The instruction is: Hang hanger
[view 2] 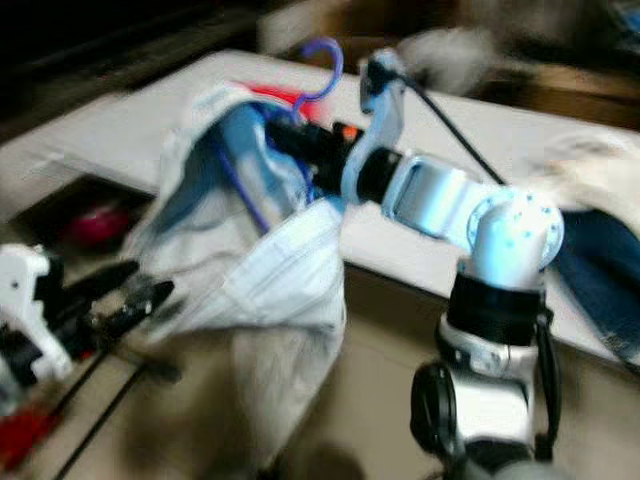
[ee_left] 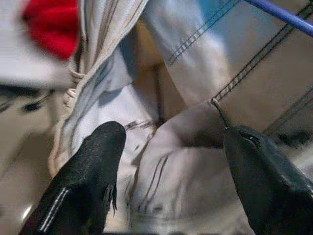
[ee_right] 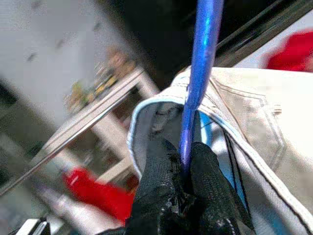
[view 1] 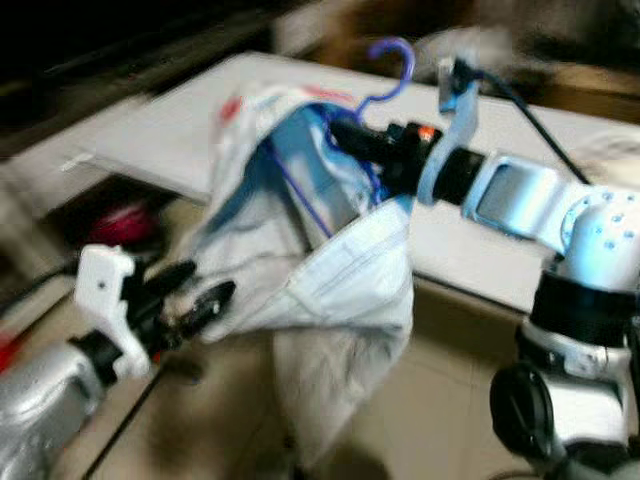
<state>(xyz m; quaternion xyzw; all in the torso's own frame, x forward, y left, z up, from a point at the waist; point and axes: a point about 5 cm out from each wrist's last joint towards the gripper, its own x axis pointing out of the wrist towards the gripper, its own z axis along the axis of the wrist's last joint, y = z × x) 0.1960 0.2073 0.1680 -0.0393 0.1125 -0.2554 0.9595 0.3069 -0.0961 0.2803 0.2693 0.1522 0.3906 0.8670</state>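
Your right claw (view 1: 345,135) is sitting in the upper middle of the left eye view, and its two black fingers (ee_right: 161,191) are pressed together around the neck of the blue hanger (view 1: 385,75). In the right wrist view you are seeing the blue rod running straight up out of the pinch, so the hanger is standing directly above the claw, with the rod running off the top of the frame. The lower wire of the hanger is running down and left from the claw, inside the cloth.

A pale, light-blue denim garment (view 1: 330,280) is draping over the hanger and around the claw itself, hanging down through the centre of the frame. Its waistband edge is folding just beside the fingers in the right wrist view.

Your left claw (view 1: 195,305) is sitting at the lower left of the left eye view, fingers spread apart. In the left wrist view the two fingers (ee_left: 88,176) are standing on either side of a fold of the garment; whether they are touching the cloth is hard to tell. A stretch of the blue hanger wire is crossing the upper right corner of that view, well apart from this claw.

Behind the garment a white desk (view 1: 180,130) is stretching across the upper half of the frame. Something red (view 1: 125,222) is lying in the shadow below its left edge. The head views are blurring.
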